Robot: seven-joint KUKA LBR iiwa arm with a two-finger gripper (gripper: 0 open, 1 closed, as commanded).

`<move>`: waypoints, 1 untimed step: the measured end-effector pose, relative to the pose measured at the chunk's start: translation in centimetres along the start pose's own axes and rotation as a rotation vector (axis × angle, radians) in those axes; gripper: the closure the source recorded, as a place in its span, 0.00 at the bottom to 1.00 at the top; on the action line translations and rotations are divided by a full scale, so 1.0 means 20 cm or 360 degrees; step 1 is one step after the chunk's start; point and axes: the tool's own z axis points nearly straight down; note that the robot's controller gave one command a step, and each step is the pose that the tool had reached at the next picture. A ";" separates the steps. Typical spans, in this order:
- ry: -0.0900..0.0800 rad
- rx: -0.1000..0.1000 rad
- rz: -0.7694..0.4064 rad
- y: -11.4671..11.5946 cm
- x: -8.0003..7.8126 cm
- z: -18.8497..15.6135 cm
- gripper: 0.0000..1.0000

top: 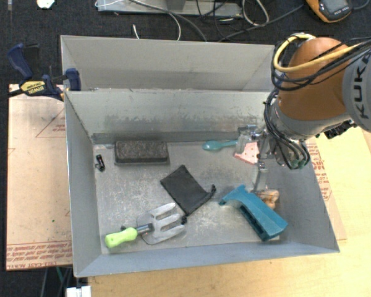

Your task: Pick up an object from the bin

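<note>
Camera view puts the gripper low on the right side of the bin, its tip just over the far edge of a blue brush that lies slantwise near the front wall. A small tan lump sits just beside the tip. You cannot tell whether the gripper is spread or closed.

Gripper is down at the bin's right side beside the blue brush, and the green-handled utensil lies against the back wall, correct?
No. The camera view shows the green-handled utensil at the front left, away from the back wall. The gripper is at the right side beside the blue brush.
</note>
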 end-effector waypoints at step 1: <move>-0.0011 0.0001 -0.0002 0.00 -0.01 -0.02 0.00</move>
